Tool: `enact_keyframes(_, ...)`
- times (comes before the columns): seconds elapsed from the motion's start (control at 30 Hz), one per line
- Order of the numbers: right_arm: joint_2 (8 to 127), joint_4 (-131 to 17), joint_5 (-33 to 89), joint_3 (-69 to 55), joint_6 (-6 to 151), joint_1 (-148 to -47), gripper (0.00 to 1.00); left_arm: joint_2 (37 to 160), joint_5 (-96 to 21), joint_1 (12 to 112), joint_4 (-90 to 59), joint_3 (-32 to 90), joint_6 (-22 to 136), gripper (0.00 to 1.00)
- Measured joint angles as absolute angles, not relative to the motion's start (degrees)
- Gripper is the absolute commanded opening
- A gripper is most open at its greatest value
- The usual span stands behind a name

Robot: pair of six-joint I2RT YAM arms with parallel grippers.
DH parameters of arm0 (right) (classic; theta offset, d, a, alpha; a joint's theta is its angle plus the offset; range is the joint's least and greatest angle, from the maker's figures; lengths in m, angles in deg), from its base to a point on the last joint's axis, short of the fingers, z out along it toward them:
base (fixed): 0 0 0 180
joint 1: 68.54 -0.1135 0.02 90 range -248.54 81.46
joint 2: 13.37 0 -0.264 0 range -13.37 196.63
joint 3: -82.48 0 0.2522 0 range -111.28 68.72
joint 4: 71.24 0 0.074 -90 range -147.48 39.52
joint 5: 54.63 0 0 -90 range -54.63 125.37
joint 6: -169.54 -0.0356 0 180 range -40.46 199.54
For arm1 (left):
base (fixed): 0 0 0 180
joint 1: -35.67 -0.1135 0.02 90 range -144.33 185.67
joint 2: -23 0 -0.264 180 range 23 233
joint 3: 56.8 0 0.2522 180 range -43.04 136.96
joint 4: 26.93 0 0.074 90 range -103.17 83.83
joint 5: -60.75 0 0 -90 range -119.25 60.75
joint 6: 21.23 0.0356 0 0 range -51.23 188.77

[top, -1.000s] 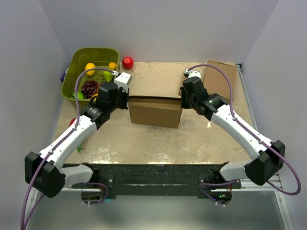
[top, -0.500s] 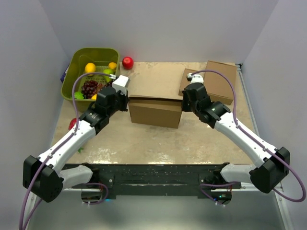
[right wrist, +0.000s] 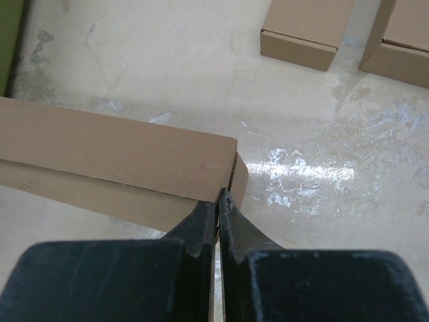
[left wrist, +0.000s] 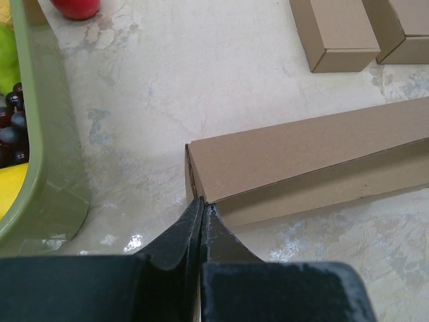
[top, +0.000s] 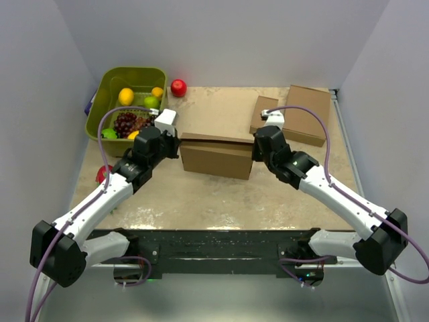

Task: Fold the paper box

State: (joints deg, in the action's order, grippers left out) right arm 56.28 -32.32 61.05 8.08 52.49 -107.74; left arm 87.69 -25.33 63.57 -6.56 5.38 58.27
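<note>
Looking down from above, the plain brown corrugated cardboard paper box (top: 218, 157) stands with its lid not fully shut at the middle of the beige mottled table (top: 201, 194). The left gripper (top: 175, 136) is at its left end and the right gripper (top: 255, 143) at its right end. From up there the black wrist bodies hide the fingertips; the wrist cameras show them.

In the left wrist view, the left gripper (left wrist: 202, 204) has its black jaws pressed flat together with nothing visible between them, and the tips touch the near left corner of the paper box (left wrist: 308, 157). In the right wrist view, the right gripper (right wrist: 218, 196) is likewise closed tight, its tips against the near right corner of the paper box (right wrist: 114, 151).

Behind the right end lies a small narrow brown box (top: 264, 114), with a medium flat brown box (top: 310, 113) just beside it. At the far left, a green plastic basket (top: 132, 70) holds a yellow lemon, dark grapes and green fruit. A round red apple (top: 178, 87) lies on the table just beside the basket's right rim. Something red beside the left arm is too hidden to name.
</note>
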Motion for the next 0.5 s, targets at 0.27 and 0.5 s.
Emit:
enact_keyframes(0.27,56.0,-32.9,65.0,10.3,50.3,-110.3,0.00,86.7,-24.4,64.1,-8.9,2.7,56.3,0.00)
enact_keyframes(0.5,56.0,-32.6,66.9,11.1,48.8,-111.3,0.08,86.6,-23.4,64.6,-8.9,2.1,55.7,0.02)
